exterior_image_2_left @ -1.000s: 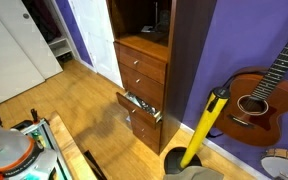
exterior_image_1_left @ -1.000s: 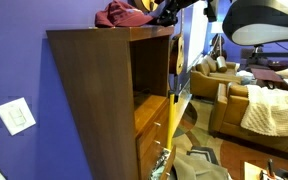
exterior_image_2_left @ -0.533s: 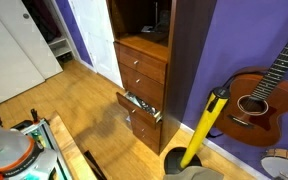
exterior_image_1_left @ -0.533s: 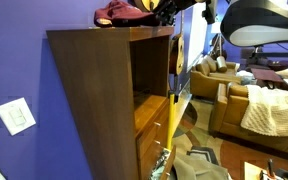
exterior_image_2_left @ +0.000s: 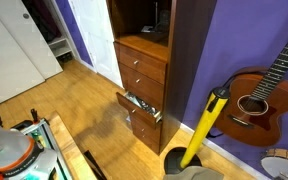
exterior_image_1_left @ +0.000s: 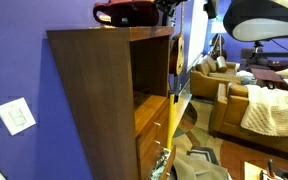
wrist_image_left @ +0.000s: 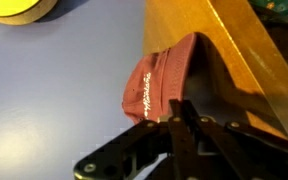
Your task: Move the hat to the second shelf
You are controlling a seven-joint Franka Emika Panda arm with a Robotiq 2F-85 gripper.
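The gripper point(wrist_image_left: 179, 109) is pinching the hat point(exterior_image_1_left: 124, 13), with its jaws narrow on the fabric. The hat is resting on the top of the bookcase point(exterior_image_1_left: 94, 90), well above the second shelf point(exterior_image_1_left: 147, 112).

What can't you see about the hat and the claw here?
Lettering on the hat: too small and blurry in an exterior view.
The claw: a dark blur, cut off by the top edge there.
The bookcase top and the hat: above the picture's edge in an exterior view.
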